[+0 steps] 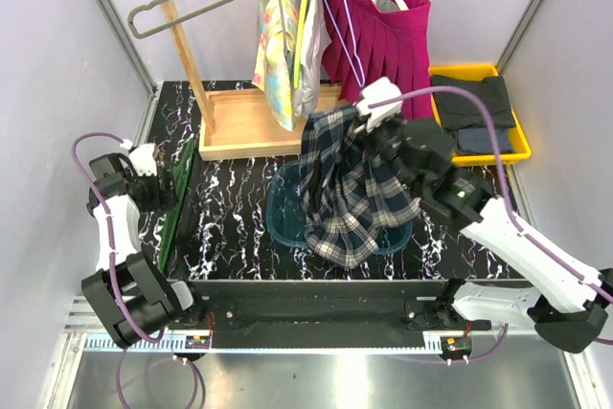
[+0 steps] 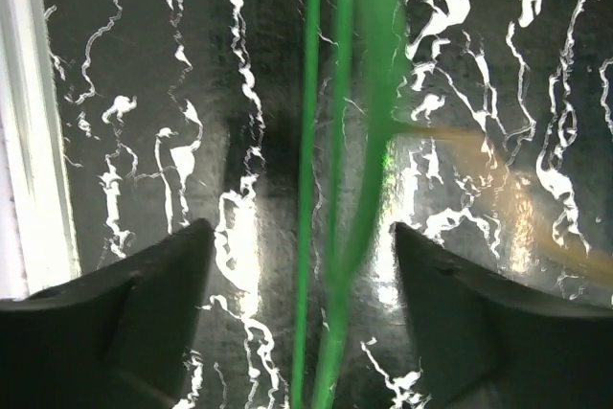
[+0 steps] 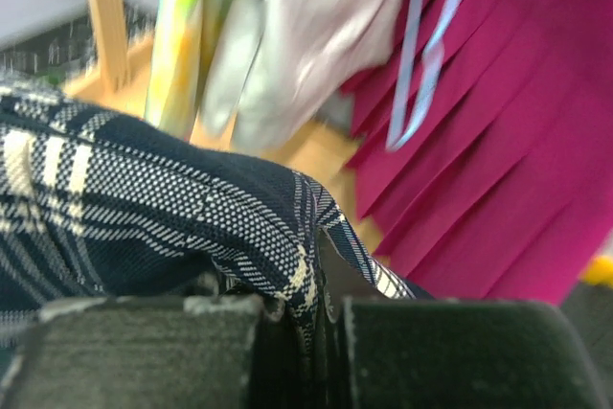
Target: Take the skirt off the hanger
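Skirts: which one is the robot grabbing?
The dark plaid skirt, pinched in the right gripper. The magenta pleated skirt hangs on the rack, untouched.

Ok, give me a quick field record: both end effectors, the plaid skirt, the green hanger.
right end effector: shut on plaid skirt, pinching its top edge
plaid skirt: hanging from that grip, lower part draped over teal basin
left end effector: open, fingers straddling green hanger
green hanger: bare, at the left of the table, apart from the skirt
rack: magenta skirt hanging on it
yellow tray: dark clothes inside
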Robot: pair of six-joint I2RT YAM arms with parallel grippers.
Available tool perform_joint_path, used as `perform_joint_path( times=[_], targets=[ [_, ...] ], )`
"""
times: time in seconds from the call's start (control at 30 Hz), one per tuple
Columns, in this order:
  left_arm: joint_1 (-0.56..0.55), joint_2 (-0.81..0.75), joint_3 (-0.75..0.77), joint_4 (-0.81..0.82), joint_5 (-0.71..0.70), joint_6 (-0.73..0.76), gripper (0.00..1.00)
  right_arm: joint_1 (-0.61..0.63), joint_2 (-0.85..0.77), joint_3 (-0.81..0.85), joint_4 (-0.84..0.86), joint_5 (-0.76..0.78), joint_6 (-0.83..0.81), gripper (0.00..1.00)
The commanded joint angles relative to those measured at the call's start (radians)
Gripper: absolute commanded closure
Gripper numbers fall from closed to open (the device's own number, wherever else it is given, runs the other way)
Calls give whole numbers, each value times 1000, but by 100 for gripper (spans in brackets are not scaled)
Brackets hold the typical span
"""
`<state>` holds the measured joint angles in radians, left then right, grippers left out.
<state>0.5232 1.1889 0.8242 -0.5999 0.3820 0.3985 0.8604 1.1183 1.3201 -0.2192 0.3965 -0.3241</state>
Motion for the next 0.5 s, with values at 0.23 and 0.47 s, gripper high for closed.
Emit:
perform_joint_path(
  times=[0.23,0.47],
  targets=[
    [-2,-84,105,40,60,-56,1,-8,-38,-255,61,-129,221,100],
    [1,-173,271,-53,123,-81,1,-6,87,-305,53,-320,368,100]
  ],
)
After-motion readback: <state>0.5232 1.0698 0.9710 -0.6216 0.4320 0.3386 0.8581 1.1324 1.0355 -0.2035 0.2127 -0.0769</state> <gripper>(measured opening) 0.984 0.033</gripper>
